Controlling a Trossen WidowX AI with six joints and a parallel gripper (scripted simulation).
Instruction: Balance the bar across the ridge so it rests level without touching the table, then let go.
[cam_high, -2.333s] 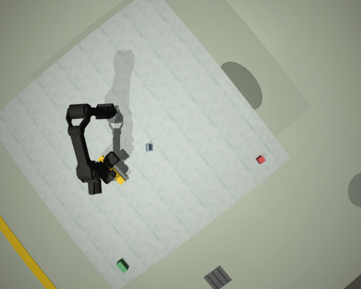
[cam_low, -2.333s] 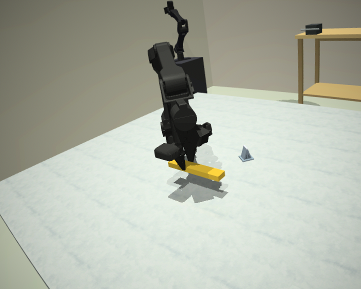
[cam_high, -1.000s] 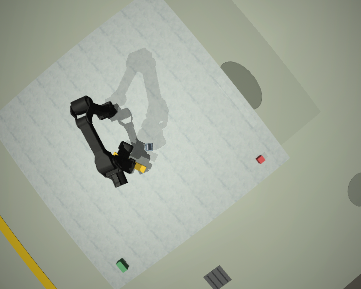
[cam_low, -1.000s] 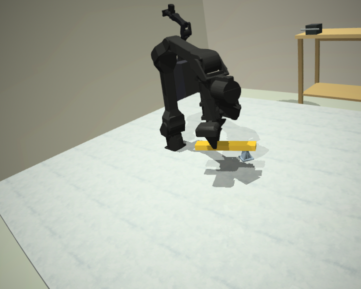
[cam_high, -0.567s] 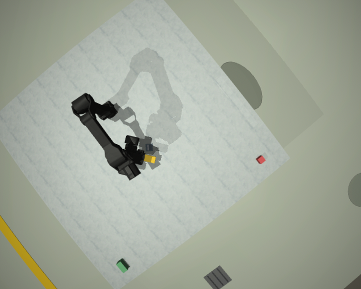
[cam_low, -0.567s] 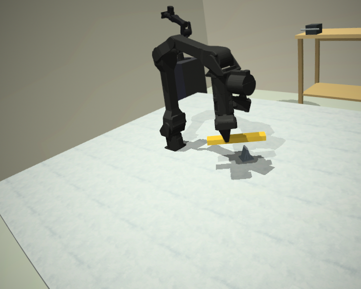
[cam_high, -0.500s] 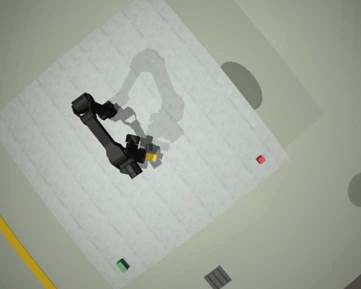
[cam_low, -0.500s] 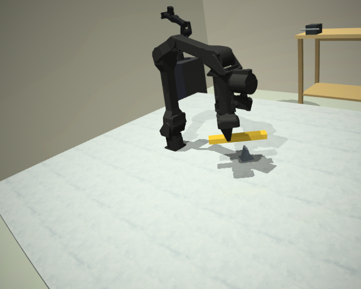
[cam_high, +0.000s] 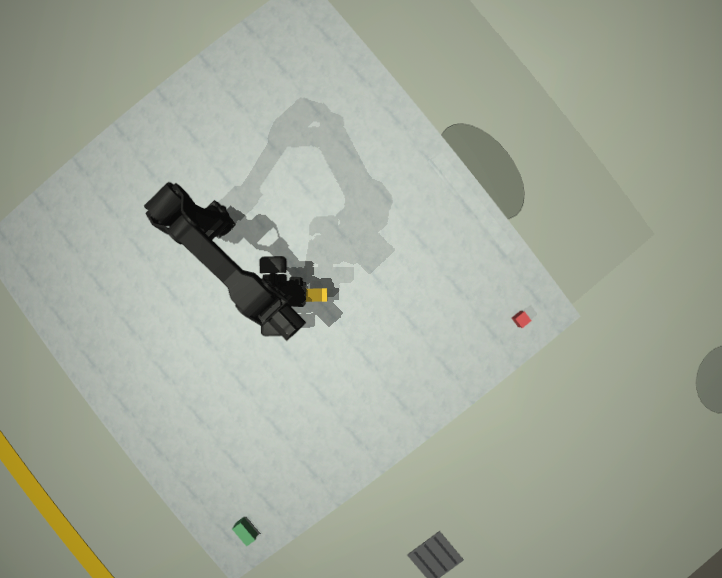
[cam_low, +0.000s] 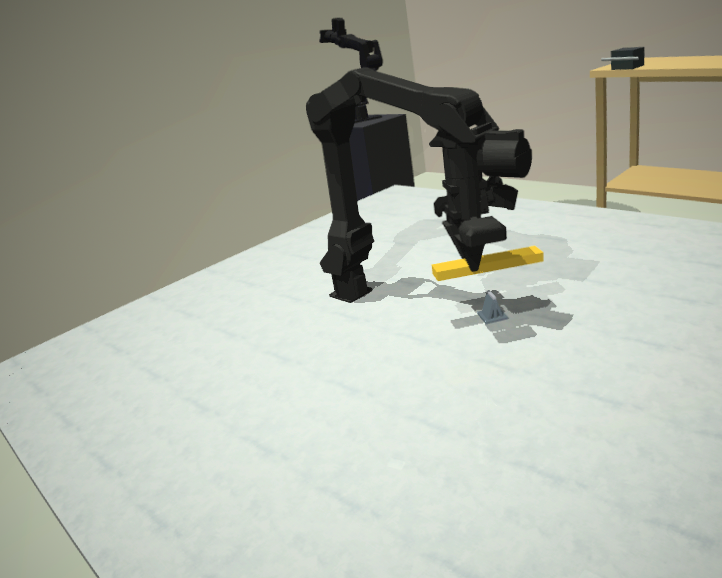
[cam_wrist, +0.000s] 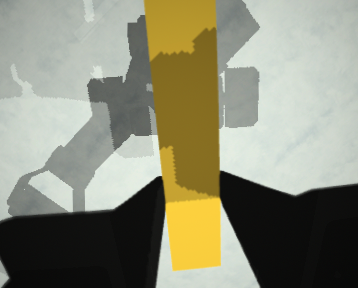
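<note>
A yellow bar hangs in the air. My gripper is shut on it, with one finger on each long side. A small blue-grey ridge on a square base stands on the table below the bar in the exterior view, with a visible gap between them. The ridge is hidden in the top view by the arm and is not visible in the wrist view. In the top view only the bar's right end shows from under the arm. Whether the bar is exactly level is hard to tell.
The pale table carries the arm's shadow around the ridge. A red block is near the right corner, and a green block near the bottom corner. A wooden shelf stands beyond the table.
</note>
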